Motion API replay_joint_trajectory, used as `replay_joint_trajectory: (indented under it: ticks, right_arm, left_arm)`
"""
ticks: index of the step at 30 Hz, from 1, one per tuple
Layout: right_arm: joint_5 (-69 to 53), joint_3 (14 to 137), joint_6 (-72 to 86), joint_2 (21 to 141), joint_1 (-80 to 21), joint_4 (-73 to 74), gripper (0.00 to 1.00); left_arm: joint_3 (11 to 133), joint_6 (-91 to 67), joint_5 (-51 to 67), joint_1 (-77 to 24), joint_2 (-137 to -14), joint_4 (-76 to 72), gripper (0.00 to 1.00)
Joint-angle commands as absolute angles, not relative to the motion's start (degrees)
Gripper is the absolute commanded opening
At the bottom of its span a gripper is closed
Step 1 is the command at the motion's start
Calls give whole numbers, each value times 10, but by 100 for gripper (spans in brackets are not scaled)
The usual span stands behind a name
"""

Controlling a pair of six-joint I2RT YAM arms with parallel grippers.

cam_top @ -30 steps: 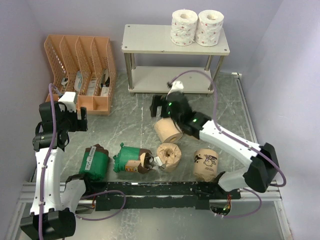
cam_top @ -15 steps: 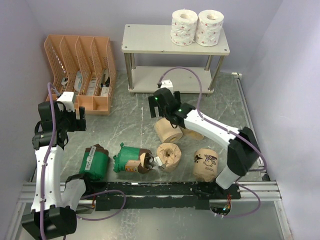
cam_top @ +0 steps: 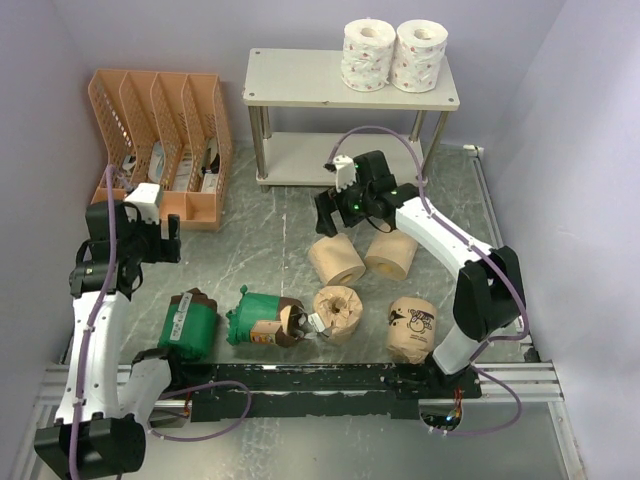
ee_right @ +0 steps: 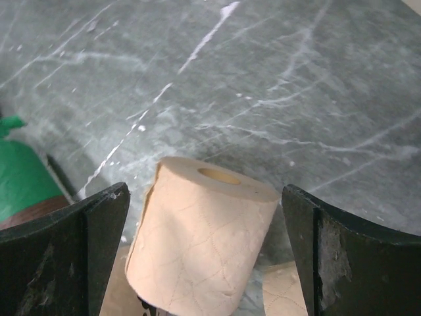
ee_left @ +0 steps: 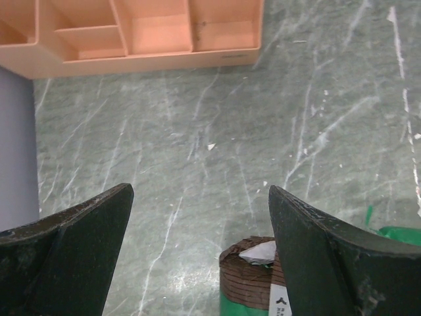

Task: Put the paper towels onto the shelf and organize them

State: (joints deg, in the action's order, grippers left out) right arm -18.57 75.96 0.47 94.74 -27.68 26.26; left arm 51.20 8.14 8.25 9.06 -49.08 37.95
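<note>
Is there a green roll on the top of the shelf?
No, only two white red-speckled paper towel rolls stand on the off-white shelf's top board.

Far left there's an orange perforated plastic file organizer with four slots. Some small white-ish bits sit low in a couple of them, can't tell what they are. It stands on a grey-green marbled tabletop. Pale lavender walls close in the left, far and right sides, and a silver metal rail runs along the near edge.

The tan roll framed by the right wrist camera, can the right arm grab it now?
Probably yes: the right end effector hangs open over the tan roll with nothing between, though a second roll lies close beside.
</note>
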Motion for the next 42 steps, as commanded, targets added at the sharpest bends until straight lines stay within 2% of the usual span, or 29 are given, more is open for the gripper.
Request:
replay_joint_trajectory:
  ticks: [1,6,9,21,32,38,40,42]
  right_arm:
    - [-293,776,-108,953,-286,304,99]
    - [-416,763,-154,951,-286,289,98]
    - [-444,768,-159,963,-286,279,98]
    - [-439,905,-232,1126,-286,383,98]
    - [-423,850,-249,1125,-267,399,96]
    - [-407,820,-252,1119,-254,403,85]
    - [-399,810,-249,1119,-250,403,77]
    - [-396,803,-247,1122,-248,401,62]
  left_arm:
    - [526,83,86,52,-488,376,95]
    - [523,82,86,8,-487,373,95]
    - [522,83,89,-9,-486,373,95]
    - [521,79,80,-9,-481,371,95]
    - [516,81,88,15,-494,367,95]
    - [515,82,89,15,-502,367,95]
    - [515,82,88,29,-503,367,95]
    - [515,82,88,34,-505,367,95]
